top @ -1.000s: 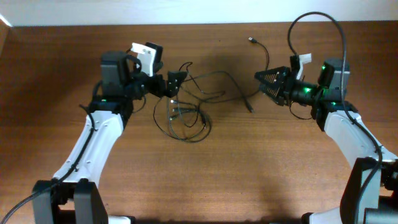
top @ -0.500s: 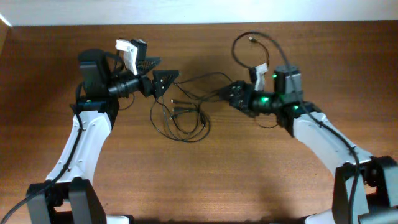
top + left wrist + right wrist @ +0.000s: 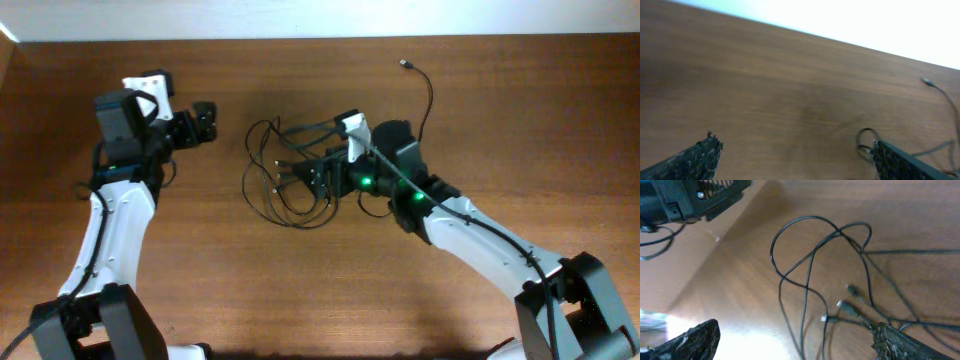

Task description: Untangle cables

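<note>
Cables (image 3: 290,185): 1 loose tangle at mid-table (image 3: 200,260), loops overlapping. 1 strand runs off up-right to a far plug (image 3: 405,64) near the back edge.

Right gripper (image 3: 318,180): over the tangle's right side, fingers spread wide, nothing clamped. Its wrist view shows 3 small plugs (image 3: 842,305) lying close together between the fingers, with a big loop (image 3: 810,250) crossing itself beyond them. The right-hand finger (image 3: 895,340) overlaps several strands; cannot tell if it touches them.

Left gripper (image 3: 200,122): well left of the tangle and apart from it, fingers wide, empty. Its wrist view shows bare wood between them.

Step in hand (judgement): right arm choosing 1 cord to draw out.

To do it well:
- Take 1 cord only, just behind a plug. A free end can slide back out through the loops, while a mid-loop grab would likely tighten the crossing.
- The cords are far thinner than the fingers, so go down almost to the wood and close fully.
- Pull slowly away from the heap.
- If the heap drags along, bring the left gripper in to pin it.
</note>
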Action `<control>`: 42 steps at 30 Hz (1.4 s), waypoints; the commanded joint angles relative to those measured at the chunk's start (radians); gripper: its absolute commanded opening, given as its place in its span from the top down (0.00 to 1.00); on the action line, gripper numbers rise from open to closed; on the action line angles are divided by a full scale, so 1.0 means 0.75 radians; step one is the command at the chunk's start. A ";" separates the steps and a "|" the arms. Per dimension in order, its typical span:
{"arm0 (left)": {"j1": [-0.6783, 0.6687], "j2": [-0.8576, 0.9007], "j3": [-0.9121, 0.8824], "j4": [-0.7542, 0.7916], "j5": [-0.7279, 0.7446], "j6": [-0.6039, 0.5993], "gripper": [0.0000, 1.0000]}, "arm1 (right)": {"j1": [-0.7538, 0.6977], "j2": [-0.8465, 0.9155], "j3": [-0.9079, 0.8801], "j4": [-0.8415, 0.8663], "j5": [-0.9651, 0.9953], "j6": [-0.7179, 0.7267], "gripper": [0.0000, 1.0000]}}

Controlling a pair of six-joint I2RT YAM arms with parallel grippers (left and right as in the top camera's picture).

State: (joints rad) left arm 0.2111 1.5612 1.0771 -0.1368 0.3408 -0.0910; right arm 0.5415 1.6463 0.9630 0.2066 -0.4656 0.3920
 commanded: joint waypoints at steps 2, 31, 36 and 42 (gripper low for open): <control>0.082 -0.025 0.004 -0.054 -0.037 -0.013 0.01 | 0.078 0.054 0.007 0.108 0.173 -0.067 0.17; 0.089 -0.025 0.004 -0.191 -0.037 -0.013 0.01 | 0.267 0.475 0.377 0.224 0.223 -0.128 0.01; 0.089 -0.025 0.004 -0.191 -0.037 -0.013 0.01 | 0.266 0.526 0.377 0.309 0.259 -0.129 0.01; 0.089 -0.025 0.004 -0.191 -0.037 -0.013 0.01 | 0.281 0.591 0.436 0.347 0.259 -0.129 0.10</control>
State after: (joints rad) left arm 0.2726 1.5612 1.0771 -0.2813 0.3202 -0.0956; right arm 0.7414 2.0537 1.2430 0.4618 -0.2840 0.2916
